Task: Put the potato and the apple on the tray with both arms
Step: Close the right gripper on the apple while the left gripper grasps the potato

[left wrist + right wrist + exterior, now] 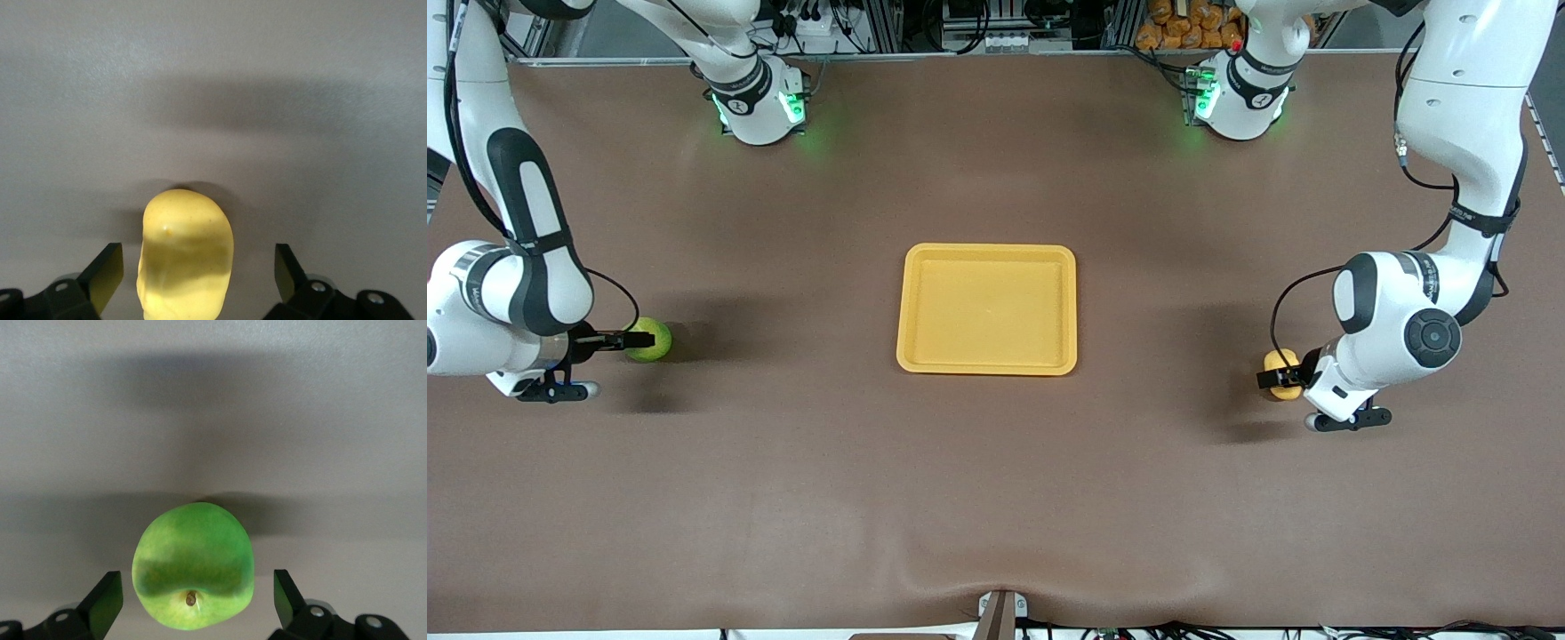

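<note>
Yellow-orange tray (987,308) set mid-table, green apple (649,340) at its nine o'clock, straddled by the right gripper (630,340), fingers spread, pale potato (1282,373) at four o'clock, flanked by the left gripper (1279,377), jaws wide, nothing gripped

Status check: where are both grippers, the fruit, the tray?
Left gripper open, astride potato. Right gripper open, astride apple. Both on table, ungripped. Tray mid-table, nothing on it; paths unobstructed.
</note>
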